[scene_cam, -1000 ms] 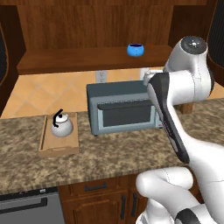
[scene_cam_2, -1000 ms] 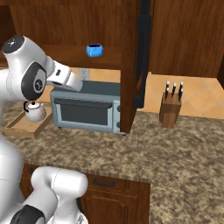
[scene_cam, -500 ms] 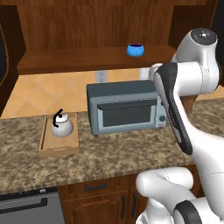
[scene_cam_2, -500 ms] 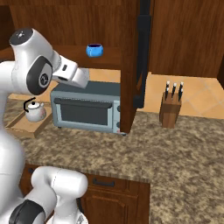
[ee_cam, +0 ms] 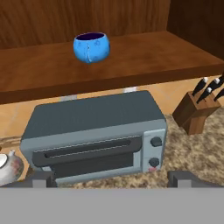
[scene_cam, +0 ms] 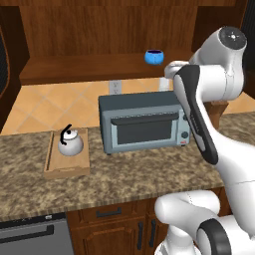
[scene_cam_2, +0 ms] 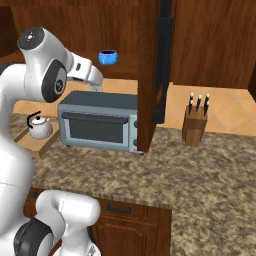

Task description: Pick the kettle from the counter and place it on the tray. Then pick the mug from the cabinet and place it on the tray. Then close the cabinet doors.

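The silvery kettle stands on the light wooden tray at the left of the granite counter. On the shelf of the dark wall cabinet sits the blue mug, upright. My gripper is open and empty. It hovers above the toaster oven, a little below and in front of the mug. The cabinet doors stand open.
A grey toaster oven sits on the counter under the shelf, right of the tray. A knife block stands farther right. The open right door hangs edge-on beside the oven. Wooden drawers run below the counter.
My arm has lifted: elbow and hand have risen from in front of the toaster oven to just under shelf height. Kettle, mug and doors have not moved.
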Robot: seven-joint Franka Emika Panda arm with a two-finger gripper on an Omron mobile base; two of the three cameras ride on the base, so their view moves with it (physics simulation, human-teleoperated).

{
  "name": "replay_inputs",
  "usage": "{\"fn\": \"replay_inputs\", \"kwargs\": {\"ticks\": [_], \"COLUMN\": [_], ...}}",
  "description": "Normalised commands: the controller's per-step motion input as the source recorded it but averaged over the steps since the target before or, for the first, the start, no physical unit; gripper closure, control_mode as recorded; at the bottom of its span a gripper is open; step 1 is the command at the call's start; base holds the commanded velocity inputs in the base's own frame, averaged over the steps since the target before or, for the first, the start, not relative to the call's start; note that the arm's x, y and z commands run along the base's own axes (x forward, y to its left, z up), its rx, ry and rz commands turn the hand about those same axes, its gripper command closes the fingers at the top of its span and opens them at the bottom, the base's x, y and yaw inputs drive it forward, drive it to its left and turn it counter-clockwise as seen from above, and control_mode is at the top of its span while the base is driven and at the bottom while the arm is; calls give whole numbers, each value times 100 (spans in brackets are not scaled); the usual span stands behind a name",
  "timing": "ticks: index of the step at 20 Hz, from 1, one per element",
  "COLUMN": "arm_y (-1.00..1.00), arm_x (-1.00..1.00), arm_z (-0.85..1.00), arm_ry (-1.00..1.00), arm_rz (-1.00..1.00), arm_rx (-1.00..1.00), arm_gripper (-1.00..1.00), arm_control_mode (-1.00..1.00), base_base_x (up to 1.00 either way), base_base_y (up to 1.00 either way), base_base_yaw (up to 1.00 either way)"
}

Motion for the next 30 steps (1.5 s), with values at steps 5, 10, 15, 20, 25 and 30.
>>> {"fn": "replay_inputs", "kwargs": {"ticks": [5, 10, 15, 20, 25, 30], "arm_y": [0, 6, 10, 6, 11, 3], "arm_x": [26, 29, 36, 37, 51, 49], "arm_z": [5, 1, 10, 5, 0, 1], "arm_ry": [-16, -4, 13, 1, 0, 0], "arm_rz": [1, 0, 0, 0, 0, 0], "arm_rx": [-1, 0, 0, 0, -3, 0], "arm_gripper": [-100, -100, -100, -100, -100, -100], "arm_control_mode": [-100, -100, -100, -100, -100, -100], "base_base_x": [0, 0, 0, 0, 0, 0], "base_base_y": [0, 0, 0, 0, 0, 0], "base_base_yaw": [0, 0, 0, 0, 0, 0]}}
